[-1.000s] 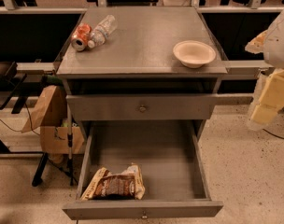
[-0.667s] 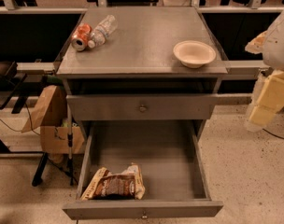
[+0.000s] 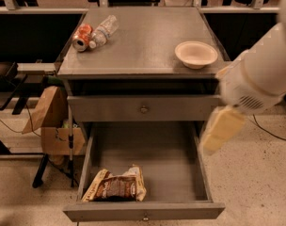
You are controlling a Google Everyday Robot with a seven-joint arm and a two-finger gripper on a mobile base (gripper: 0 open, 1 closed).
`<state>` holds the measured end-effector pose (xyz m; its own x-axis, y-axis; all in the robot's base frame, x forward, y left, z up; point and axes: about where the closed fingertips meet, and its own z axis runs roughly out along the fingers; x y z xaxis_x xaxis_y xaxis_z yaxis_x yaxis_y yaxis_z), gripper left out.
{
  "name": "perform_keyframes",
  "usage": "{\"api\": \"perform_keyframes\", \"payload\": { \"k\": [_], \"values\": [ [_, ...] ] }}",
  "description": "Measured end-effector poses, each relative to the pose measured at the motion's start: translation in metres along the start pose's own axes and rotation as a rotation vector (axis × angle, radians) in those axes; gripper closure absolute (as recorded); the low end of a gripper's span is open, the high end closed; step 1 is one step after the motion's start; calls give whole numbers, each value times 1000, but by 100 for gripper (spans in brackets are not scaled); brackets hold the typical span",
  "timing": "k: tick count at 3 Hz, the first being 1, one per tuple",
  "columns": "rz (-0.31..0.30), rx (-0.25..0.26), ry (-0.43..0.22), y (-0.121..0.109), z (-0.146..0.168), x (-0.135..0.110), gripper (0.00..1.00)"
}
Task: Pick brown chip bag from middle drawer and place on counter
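Observation:
The brown chip bag lies flat in the front left corner of the open middle drawer, which is pulled out wide. The grey counter tops the cabinet. My white arm reaches in from the right. Its cream-yellow gripper hangs above the drawer's right side wall, well to the right of the bag and higher than it. It holds nothing that I can see.
On the counter stand a white bowl at the right front, and an orange soda can and a clear plastic bottle at the back left. The upper drawer is shut. A cardboard box and paper bag sit left of the cabinet.
My arm has swung in from the right edge towards the cabinet, and the gripper now hangs over the drawer's right side. The bag and the counter items have not moved.

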<state>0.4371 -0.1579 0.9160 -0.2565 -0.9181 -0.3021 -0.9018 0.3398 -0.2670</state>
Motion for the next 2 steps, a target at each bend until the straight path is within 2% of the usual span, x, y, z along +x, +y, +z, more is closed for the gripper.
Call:
{"api": "perform_keyframes", "payload": {
  "k": [1,2],
  "values": [
    [13,-34,-51,31,67,-32,0],
    [-14,-84,-99,80,133,-76,0]
  ]
}}
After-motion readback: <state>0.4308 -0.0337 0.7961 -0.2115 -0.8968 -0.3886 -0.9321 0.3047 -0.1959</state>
